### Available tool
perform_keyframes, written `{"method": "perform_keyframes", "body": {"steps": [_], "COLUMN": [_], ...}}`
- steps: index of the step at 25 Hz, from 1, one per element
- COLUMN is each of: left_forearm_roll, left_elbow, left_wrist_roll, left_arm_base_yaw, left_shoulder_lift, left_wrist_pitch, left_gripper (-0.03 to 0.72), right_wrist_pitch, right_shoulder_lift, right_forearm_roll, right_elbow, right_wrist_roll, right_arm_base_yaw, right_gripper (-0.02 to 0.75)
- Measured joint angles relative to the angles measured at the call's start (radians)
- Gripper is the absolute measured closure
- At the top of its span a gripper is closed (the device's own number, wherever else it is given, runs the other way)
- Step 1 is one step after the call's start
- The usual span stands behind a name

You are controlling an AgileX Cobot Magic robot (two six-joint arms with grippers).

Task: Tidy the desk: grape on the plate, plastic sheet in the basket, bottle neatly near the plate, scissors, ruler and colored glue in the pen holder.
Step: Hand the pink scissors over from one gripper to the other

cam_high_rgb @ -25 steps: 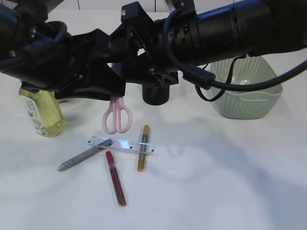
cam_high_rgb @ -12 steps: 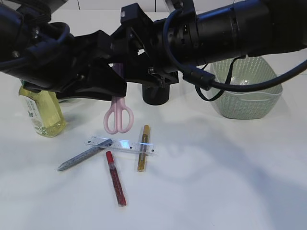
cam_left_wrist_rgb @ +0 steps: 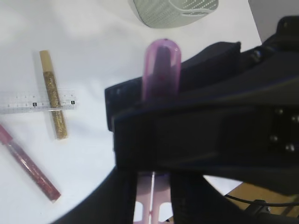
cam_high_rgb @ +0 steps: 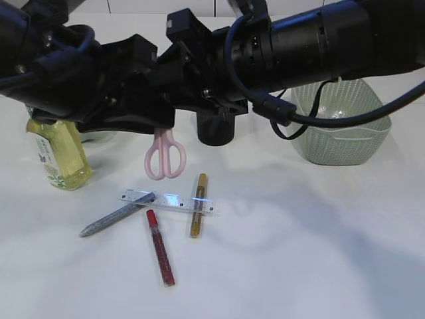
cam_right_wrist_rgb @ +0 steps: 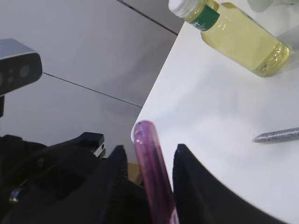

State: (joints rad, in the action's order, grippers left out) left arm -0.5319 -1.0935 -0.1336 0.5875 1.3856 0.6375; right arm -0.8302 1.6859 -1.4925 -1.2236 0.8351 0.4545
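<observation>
Scissors handoff mid-air
Left gripper (cam_left_wrist_rgb: 152, 186) grips scissors (cam_high_rgb: 165, 154); right gripper (cam_right_wrist_rgb: 149, 186) brackets them, contact unclear; next, pen holder (cam_high_rgb: 215, 130).

Both arms meet mid-air, left gripper (cam_left_wrist_rgb: 152, 186) clamped

The white table (cam_high_rgb: 299, 252) is bright, with soft gray shadows under the dark arms. A small shine sits on the ruler (cam_high_rgb: 167, 201). Close arm parts look blurry in both wrist views.
</observation>
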Motion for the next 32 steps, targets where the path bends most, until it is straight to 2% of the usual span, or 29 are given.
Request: {"method": "perform_keyframes", "body": {"steps": [13, 26, 32], "left_forearm_roll": [-0.003, -0.003, 0.001], "left_elbow": [-0.001, -0.001, -0.004], "left_wrist_roll": [0.0, 0.0, 0.0], "left_arm_base_yaw": [0.0, 0.0, 0.0], "left_shoulder_lift": [0.0, 0.0, -0.002], "left_wrist_pitch": [-0.016, -0.018, -0.018], "left_gripper": [0.559, 0.557, 0.522], "right_wrist_pitch": [0.033, 0.038, 0.038], "right_shoulder_lift": [0.002, 0.002, 0.004], "right_forearm_roll": [-0.032, -0.045, -0.057], "right_elbow": [0.004, 0.004, 0.004], "right_wrist_roll": [0.088, 0.108, 0.113], "right_arm_base_yaw": [0.0, 0.0, 0.0], "right_gripper": [0.619, 0.638, 0.638]}}
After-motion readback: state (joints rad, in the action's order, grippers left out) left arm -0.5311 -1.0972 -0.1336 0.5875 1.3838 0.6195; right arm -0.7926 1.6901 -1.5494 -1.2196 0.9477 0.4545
